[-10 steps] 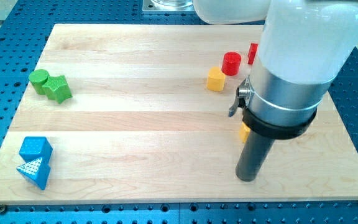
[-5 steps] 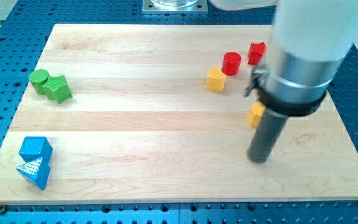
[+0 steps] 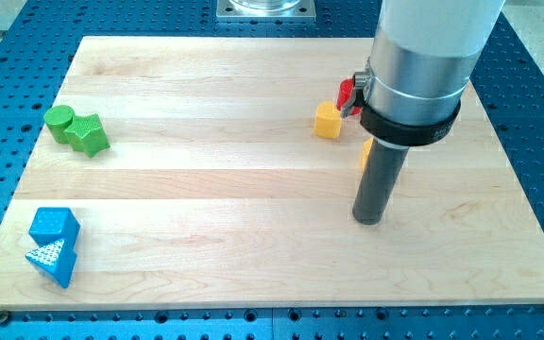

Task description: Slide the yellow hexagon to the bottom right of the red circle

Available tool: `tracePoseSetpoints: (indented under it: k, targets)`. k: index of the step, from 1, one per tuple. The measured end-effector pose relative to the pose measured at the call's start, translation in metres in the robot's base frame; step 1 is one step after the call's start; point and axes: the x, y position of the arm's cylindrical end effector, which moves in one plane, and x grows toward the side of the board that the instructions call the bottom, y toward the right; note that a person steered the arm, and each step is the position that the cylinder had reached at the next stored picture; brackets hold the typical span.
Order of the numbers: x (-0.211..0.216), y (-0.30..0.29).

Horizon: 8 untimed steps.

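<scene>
A yellow block [image 3: 327, 120], which looks like a heart, sits on the wooden board [image 3: 206, 189] at the upper right. The red circle [image 3: 347, 92] is just up and right of it, partly hidden by my arm. A second yellow block [image 3: 365, 152] peeks out at the left edge of my rod; it looks like the hexagon. My tip [image 3: 368, 220] rests on the board below both yellow blocks, well down and right of the first one. The arm body covers the board's upper right corner.
A green circle [image 3: 59, 118] and another green block [image 3: 89, 135] touch at the view's left. A blue block [image 3: 55, 225] and a blue triangle [image 3: 53, 261] sit at the lower left corner. The board's edges border a blue perforated table.
My tip has moved toward the view's top, swinging right and then back left. The second yellow block has moved up with the rod. The arm now hides the red block at the top right.
</scene>
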Motion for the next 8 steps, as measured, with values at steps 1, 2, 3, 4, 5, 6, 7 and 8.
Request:
tracePoseSetpoints:
  k: [1, 2, 3, 4, 5, 6, 7, 8]
  targets:
    - [-0.054, 0.012]
    - [-0.104, 0.025]
    - [-0.106, 0.026]
    - [-0.066, 0.026]
    - [-0.019, 0.019]
    - [-0.018, -0.044]
    - [-0.02, -0.124]
    - [-0.04, -0.173]
